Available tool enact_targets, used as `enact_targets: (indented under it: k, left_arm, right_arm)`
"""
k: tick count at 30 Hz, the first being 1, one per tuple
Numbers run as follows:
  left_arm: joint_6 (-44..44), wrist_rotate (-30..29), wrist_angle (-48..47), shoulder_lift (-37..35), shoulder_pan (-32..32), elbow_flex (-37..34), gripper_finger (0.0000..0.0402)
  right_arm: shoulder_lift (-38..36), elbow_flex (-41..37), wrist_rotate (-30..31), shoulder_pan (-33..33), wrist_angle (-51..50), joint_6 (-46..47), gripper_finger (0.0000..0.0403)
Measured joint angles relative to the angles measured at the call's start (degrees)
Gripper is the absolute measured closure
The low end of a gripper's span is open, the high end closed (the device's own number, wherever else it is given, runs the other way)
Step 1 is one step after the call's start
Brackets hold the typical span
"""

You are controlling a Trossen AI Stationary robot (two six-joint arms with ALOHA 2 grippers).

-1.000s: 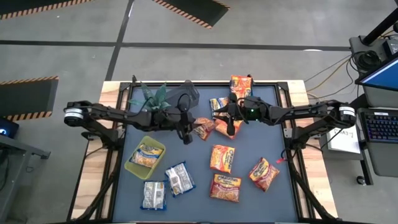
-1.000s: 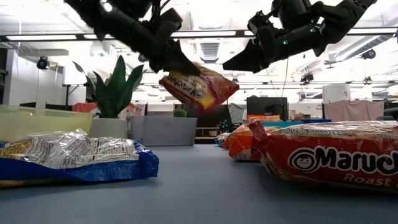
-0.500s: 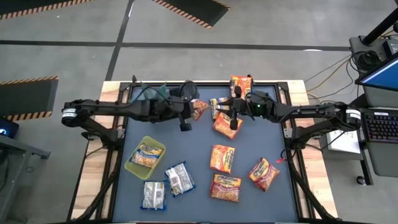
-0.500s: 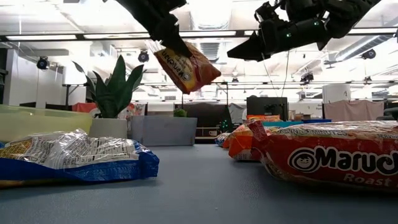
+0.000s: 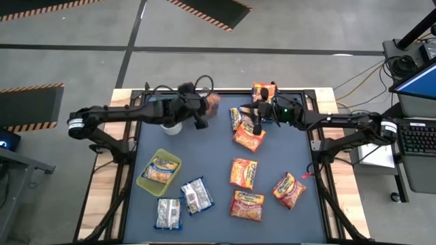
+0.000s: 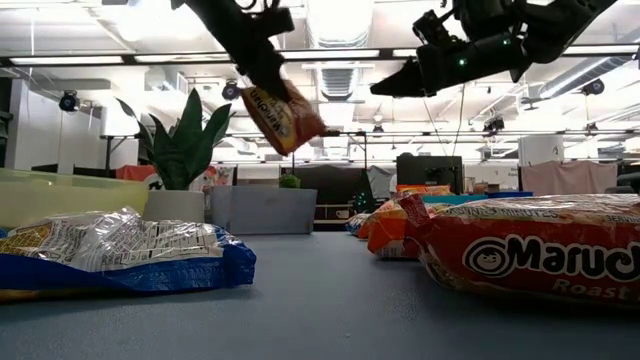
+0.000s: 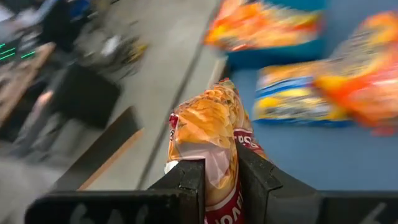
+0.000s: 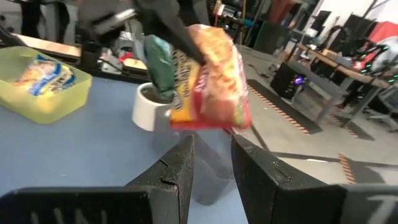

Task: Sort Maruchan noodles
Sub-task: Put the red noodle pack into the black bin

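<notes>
- While held aloft by left gripper (image 7: 221, 171), clenched on one end: orange packet (image 5: 212, 102), above table's (image 5: 272, 150) far edge.
- Light, crinkly, slippery film; brittle noodle block inside; best pinched at an edge.
- Right gripper (image 8: 210, 155) hovering mid-table, nothing between fingers.
- Yellow-green bin (image 5: 146, 182), table's left: one yellow packet (image 5: 161, 170) inside.

Open-plan robotics lab or office-workshop, long ceiling light strips (image 6: 330, 55) and exposed ducting, hazard-striped floor mats (image 5: 204, 12), desks with monitors (image 6: 425, 170), laptop (image 5: 415, 85) and cables beside the table's (image 5: 286, 146) right edge, polished concrete floor
</notes>
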Motion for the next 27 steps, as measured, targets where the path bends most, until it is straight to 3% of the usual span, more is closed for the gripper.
enact_targets:
  k: [5, 11, 17, 27]
  left_arm:
    - [-0.7, -6.8, -3.3, 0.0, 3.8, 2.7, 0.0359]
    - [1.0, -6.2, -4.5, 0.0, 8.1, 6.1, 0.0359]
    - [6.5, -1.1, -4.9, 0.0, 11.7, 7.4, 0.0359]
    - [31.6, 0.4, -8.9, 5.1, 12.7, 6.2, 0.0359]
  right_arm:
    - [-0.6, 0.1, 0.1, -2.4, 0.0, 0.5, 0.0307]
    - [-0.6, 0.1, 0.0, -3.8, -1.4, -0.1, 0.0307]
    - [-0.6, 0.1, 0.0, -4.5, -2.2, -0.5, 0.0307]
    - [-0.6, 0.1, 0.0, -4.5, -2.1, -0.9, 0.0307]
